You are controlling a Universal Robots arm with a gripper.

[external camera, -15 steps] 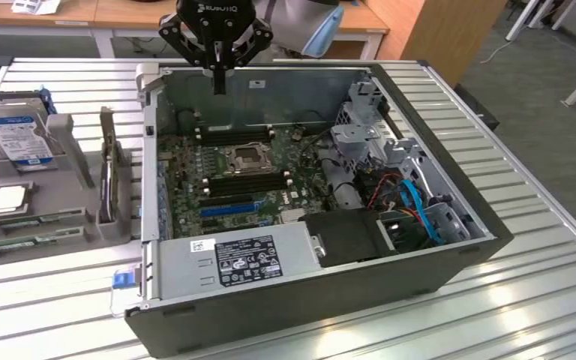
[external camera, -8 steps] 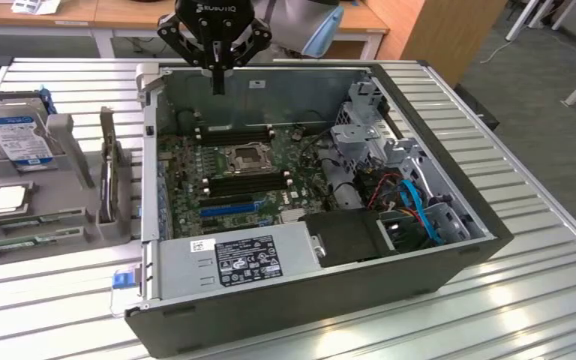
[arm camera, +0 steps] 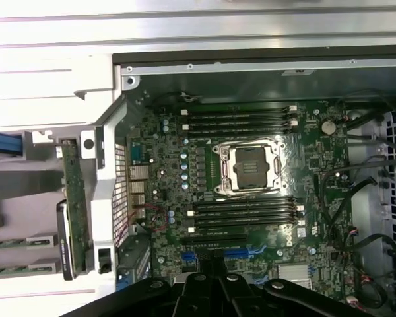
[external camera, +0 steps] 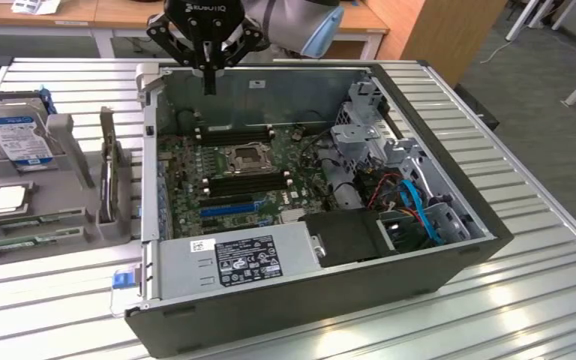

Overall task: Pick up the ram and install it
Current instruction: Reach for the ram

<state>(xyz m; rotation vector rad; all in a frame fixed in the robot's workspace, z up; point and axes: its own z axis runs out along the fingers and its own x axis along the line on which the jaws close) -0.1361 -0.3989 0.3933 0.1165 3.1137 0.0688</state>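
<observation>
1. End effector: black fingers pressed tight together, empty, poised over the motherboard in the open black computer case.
2. Long thin green ram stick: lying flat in the grey plastic holder on the slatted metal table, at the exterior view's left of the case, well apart from the end effector.

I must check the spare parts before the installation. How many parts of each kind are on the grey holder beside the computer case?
Ram sticks: 2
Hard drive: 1
Processor chip: 1
Upright card: 1
Total: 5
</observation>
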